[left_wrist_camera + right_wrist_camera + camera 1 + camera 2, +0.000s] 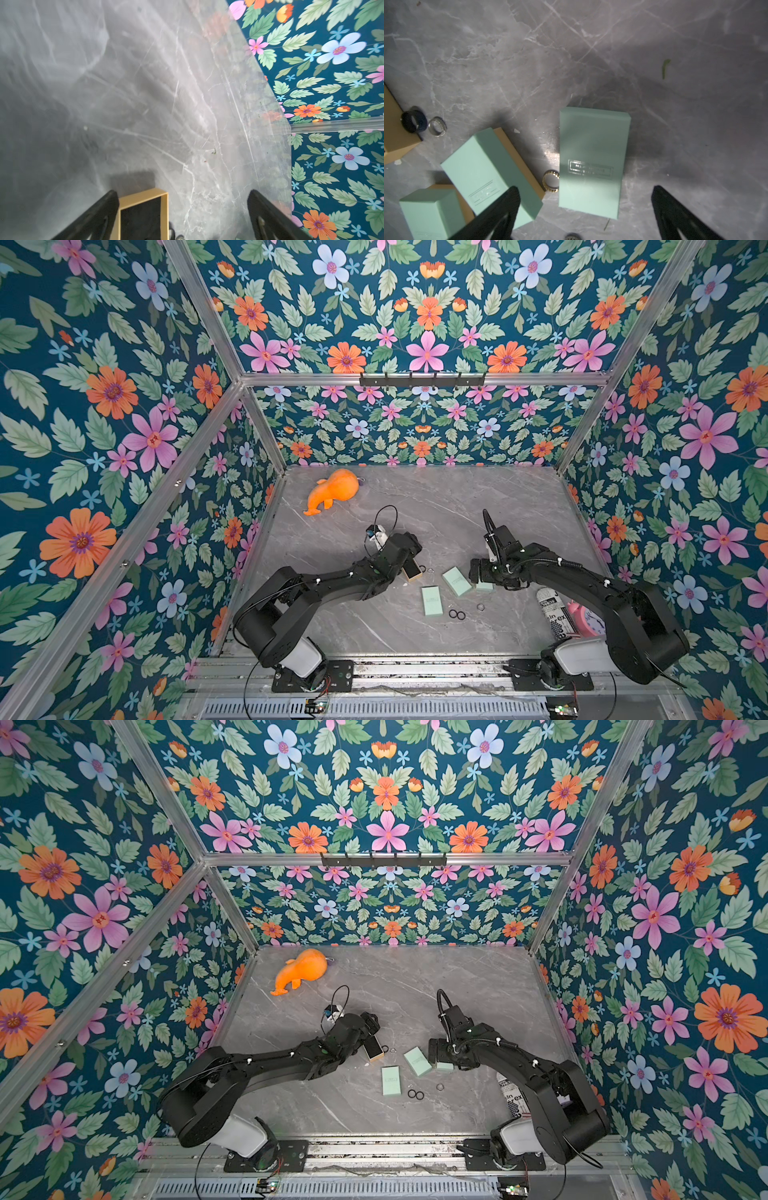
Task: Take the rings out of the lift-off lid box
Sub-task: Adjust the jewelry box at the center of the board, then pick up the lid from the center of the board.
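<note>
Grey marbled surface [436,497] under left claw [182,193] and right claw [585,188]; floral walls [428,427], aluminium frame [291,379] beyond.

Likely lab cell: aluminium frame [299,380], wallpaper [428,306]

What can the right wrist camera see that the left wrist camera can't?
Only the right wrist view shows whole mint-green boxes and a gold ring tucked between two of them. Only the left wrist view shows the flowery wall and the tan box with its black lining. Both show the grey marble table, and each sees its own open pincer: the right pincer, the left pincer.
</note>
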`<state>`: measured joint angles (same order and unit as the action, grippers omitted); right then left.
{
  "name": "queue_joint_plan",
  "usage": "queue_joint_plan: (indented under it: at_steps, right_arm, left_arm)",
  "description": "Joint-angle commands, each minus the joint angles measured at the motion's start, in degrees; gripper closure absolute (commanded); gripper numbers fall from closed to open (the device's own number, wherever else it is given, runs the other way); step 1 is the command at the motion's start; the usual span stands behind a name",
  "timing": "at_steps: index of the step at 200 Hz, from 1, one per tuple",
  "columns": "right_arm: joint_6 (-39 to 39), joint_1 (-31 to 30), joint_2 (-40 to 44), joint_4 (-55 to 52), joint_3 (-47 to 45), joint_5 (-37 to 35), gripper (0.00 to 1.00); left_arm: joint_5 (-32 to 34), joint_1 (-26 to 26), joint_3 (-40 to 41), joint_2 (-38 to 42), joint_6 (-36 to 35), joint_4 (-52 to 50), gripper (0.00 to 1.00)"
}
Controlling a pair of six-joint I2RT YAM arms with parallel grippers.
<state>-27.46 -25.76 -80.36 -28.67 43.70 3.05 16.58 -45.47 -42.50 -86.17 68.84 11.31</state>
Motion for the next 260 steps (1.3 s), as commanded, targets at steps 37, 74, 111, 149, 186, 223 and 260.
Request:
queue_joint_plan:
  at_steps: [37, 74, 111, 149, 186, 223, 260]
  right_arm:
    - [1.4, -1.2, -0.6, -2.8, 2.4, -1.3, 0.01]
    - [0.0, -1.7, -2.1, -4.4, 2.8, -2.4, 0.11]
    - [-0.9, -2.1, -4.2, -7.3, 5.4, -3.3, 0.20]
    - [-1.5, -2.2, -7.1, -10.3, 8.2, -4.9, 0.25]
    - [-2.2, -2.2, -8.8, -11.0, 8.7, -5.4, 0.26]
    - [-2.4, -2.2, -9.9, -11.0, 9.3, -5.0, 0.31]
    - [-2.3, -2.2, -11.6, -11.0, 9.8, -4.7, 0.35]
  left_arm:
    - [2.8, 5.1, -7.2, 13.7, -22.6, -28.0, 0.00]
    - [3.5, 9.9, -8.8, 20.3, -31.9, -37.7, 0.01]
    - [6.5, 11.7, -9.4, 22.8, -37.7, -43.2, 0.01]
    - [7.5, 14.0, -9.1, 25.2, -43.3, -43.9, 0.01]
    - [9.2, 14.8, -6.9, 26.3, -44.5, -42.4, 0.01]
    - [11.0, 15.2, -5.6, 28.3, -44.7, -42.2, 0.01]
    - [11.5, 15.2, -4.9, 29.0, -45.0, -42.0, 0.00]
